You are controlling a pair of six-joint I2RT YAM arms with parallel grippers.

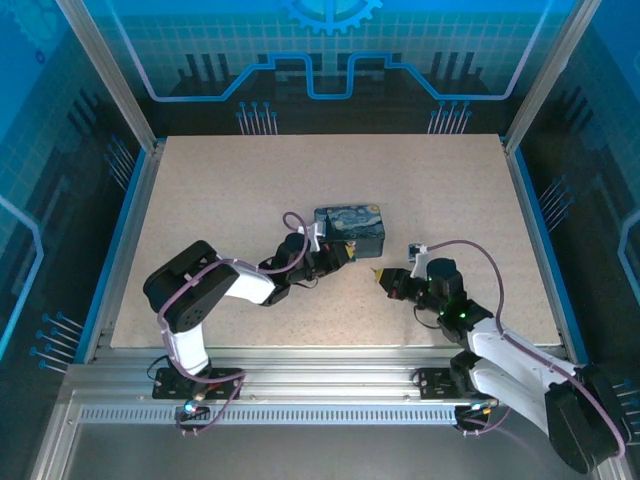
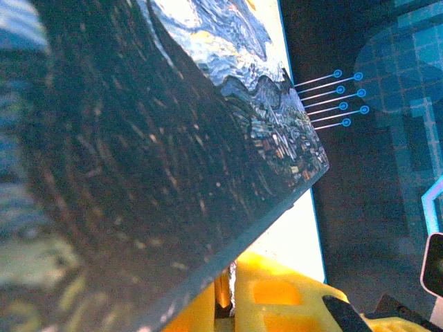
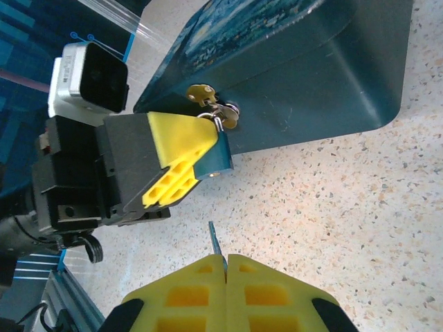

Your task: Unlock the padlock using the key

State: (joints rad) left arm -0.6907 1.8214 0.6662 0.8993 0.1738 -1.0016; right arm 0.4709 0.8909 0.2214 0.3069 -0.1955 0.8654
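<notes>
Against the side of the dark blue tin, the small blue padlock is sitting by your left hand, whose grip I cannot tell, while your right hand is clenching the key; hard and slippery, the padlock is probably needing a hold on its flat sides.

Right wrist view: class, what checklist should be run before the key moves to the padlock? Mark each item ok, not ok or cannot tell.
1. Key clamped in the right gripper, thin blade sticking out: ok.
2. Padlock in sight against the tin: ok.
3. Keyhole turned toward the key: cannot tell.
4. Left gripper gripping the padlock firmly: cannot tell.
5. Key tip at the padlock: not ok, they are apart.
</notes>
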